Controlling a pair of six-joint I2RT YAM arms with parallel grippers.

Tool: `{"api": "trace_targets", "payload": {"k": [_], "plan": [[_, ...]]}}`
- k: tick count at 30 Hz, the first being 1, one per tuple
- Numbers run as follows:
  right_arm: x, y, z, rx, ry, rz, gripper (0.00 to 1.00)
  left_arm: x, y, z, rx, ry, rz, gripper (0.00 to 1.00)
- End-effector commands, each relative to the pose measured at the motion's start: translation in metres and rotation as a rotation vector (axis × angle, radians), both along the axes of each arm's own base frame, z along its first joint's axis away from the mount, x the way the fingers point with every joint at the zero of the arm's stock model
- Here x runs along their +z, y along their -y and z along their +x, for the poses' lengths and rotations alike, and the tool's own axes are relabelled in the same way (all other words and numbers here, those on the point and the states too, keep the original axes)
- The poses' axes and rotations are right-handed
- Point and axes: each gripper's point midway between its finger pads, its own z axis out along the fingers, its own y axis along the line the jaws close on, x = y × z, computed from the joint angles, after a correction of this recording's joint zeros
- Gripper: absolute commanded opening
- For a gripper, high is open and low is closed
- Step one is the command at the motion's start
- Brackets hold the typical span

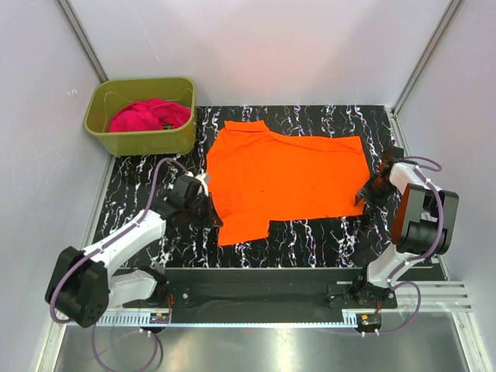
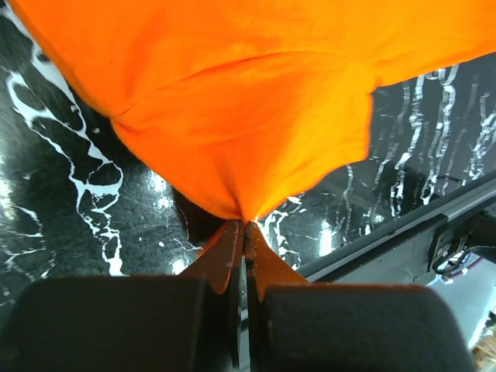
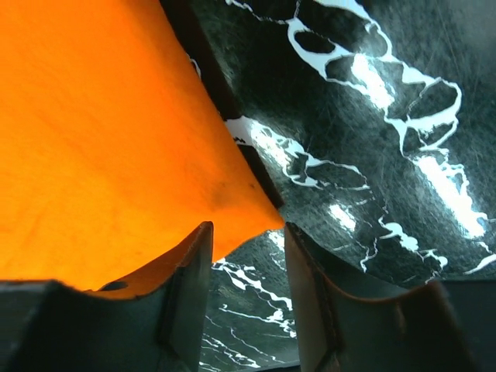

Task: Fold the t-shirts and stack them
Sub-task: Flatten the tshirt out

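We see a black, white-veined tabletop [image 1: 310,232] between pale walls [image 1: 271,46]; centre frame, our left gripper [image 2: 245,226] pinches the orange t-shirt [image 1: 287,178], the right gripper [image 3: 246,232] spread apart.

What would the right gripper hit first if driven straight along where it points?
The orange t-shirt: its corner sits just ahead, between the right gripper's open fingers, so cloth comes first, then the marbled tabletop beneath. Depth is unclear from the wrist view.

Left arm [image 1: 128,236] reaches toward 2 o'clock, left gripper [image 2: 245,226] pinched on shirt [image 2: 248,116] (fingers meeting); right arm [image 1: 422,213] folded, right gripper [image 3: 246,229] aimed 8 o'clock, jaws apart.
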Motion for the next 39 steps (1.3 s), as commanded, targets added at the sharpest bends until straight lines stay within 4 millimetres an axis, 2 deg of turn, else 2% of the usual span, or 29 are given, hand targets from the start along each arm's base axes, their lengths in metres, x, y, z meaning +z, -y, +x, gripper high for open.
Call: {"api": "trace_targets", "payload": {"k": [1,3,4,7,8,9,11,13,15,16,17,18,21,25,27,31,34,35,36,37,39], "plan": [[0.0,0.002,0.012,-0.003,0.036,0.003,0.45,0.024,-0.001,0.01,-0.034,0.084,0.012,0.0],[-0.003,0.001,0.012,-0.01,0.028,0.007,0.43,0.028,0.001,0.012,-0.042,0.091,0.009,0.0],[-0.004,0.002,0.012,-0.013,0.026,0.005,0.35,0.028,0.0,0.013,-0.043,0.094,0.01,0.0],[-0.005,0.0,0.009,-0.021,0.018,0.012,0.24,0.035,0.003,0.016,-0.061,0.113,0.004,0.0],[-0.004,0.001,0.005,-0.035,0.001,0.003,0.14,0.036,0.004,0.017,-0.063,0.118,0.004,0.0],[0.0,0.003,0.001,-0.047,-0.009,-0.011,0.1,0.037,0.004,0.018,-0.064,0.123,0.005,0.0],[0.01,0.006,-0.024,-0.095,-0.104,-0.041,0.02,0.039,0.003,0.017,-0.068,0.129,0.004,0.0],[0.03,-0.001,-0.035,-0.108,-0.074,-0.029,0.0,0.039,0.001,0.017,-0.062,0.132,0.009,0.0],[0.04,-0.004,-0.037,-0.11,-0.013,-0.028,0.0,0.038,-0.002,0.015,-0.051,0.137,0.014,0.0],[0.04,0.0,-0.031,-0.11,0.02,-0.046,0.0,0.038,-0.002,0.016,-0.047,0.139,0.018,0.0],[0.034,0.007,-0.032,-0.09,-0.002,-0.081,0.06,0.038,-0.003,0.016,-0.047,0.141,0.018,0.0],[0.034,0.009,-0.024,-0.058,0.006,-0.08,0.15,0.039,-0.003,0.015,-0.053,0.146,0.02,0.0],[0.025,0.006,-0.011,-0.02,-0.025,-0.039,0.53,0.042,-0.004,0.014,-0.061,0.15,0.023,0.0],[0.013,0.005,0.012,0.007,0.017,-0.01,0.55,0.04,-0.002,0.012,-0.063,0.135,0.014,0.0],[0.002,0.003,0.015,0.012,0.005,0.008,0.55,0.042,-0.001,0.014,-0.063,0.139,0.009,0.0],[-0.01,0.001,0.021,0.003,0.011,0.025,0.47,0.045,0.001,0.018,-0.063,0.148,0.004,0.0],[-0.01,0.002,0.012,0.008,-0.013,0.012,0.24,0.048,0.003,0.02,-0.065,0.155,-0.003,0.0],[-0.008,0.007,0.007,-0.002,-0.035,-0.014,0.1,0.048,0.003,0.02,-0.065,0.155,-0.003,0.0],[0.003,0.007,-0.004,-0.015,-0.056,-0.025,0.01,0.048,0.003,0.02,-0.064,0.159,0.0,0.0],[0.002,0.011,-0.012,-0.02,-0.089,-0.051,0.01,0.048,0.002,0.02,-0.062,0.156,0.001,0.0],[0.018,0.008,-0.019,-0.035,-0.059,-0.057,0.0,0.046,0.001,0.019,-0.059,0.155,0.004,0.0]]}}
